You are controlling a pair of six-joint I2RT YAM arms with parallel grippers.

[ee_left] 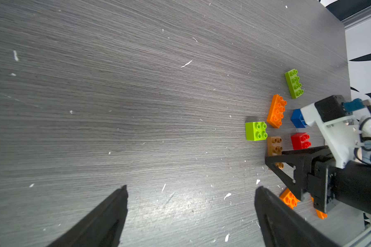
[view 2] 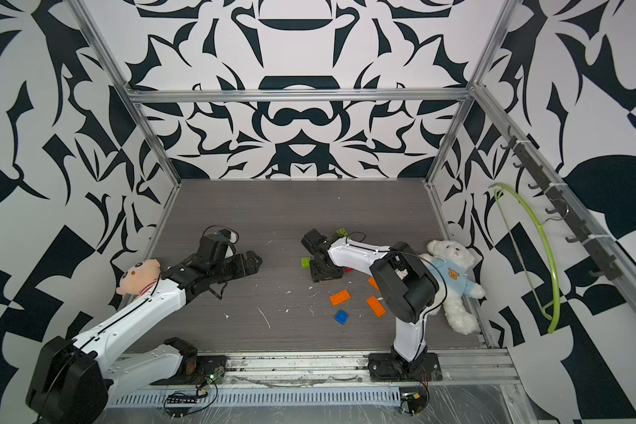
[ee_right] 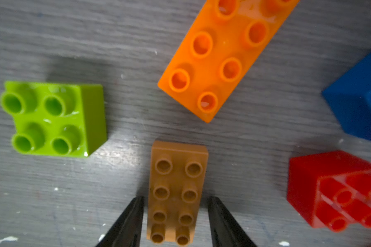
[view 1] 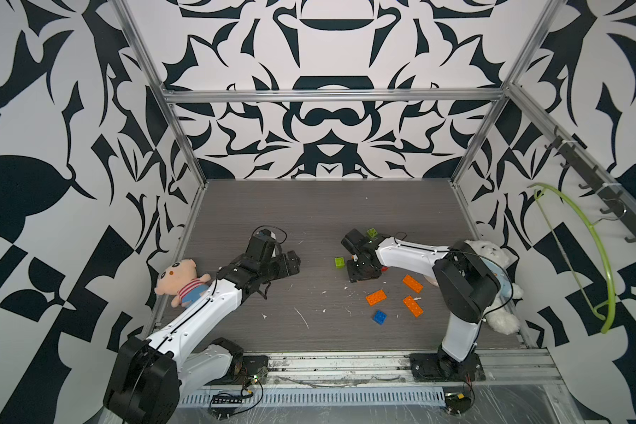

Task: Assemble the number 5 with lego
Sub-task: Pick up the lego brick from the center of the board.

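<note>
We note right jaws narrow, astride the brown brick [ee_right: 177, 192], slim gaps either side; left jaws wide, well apart from it.

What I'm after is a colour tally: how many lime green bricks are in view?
2. The oblong green brick lies behind the right arm; the square green brick beside the right gripper. Others may be hidden.

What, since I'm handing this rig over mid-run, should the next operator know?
Left claw: open, empty, over bare table.
Right claw: open, straddling the brown brick, jaws not quite touching.
Loose around it: an orange brick, lime square brick, red brick, blue brick; more orange bricks nearer the right arm's base.
Done: nothing visibly joined. Left: the whole 5.
</note>
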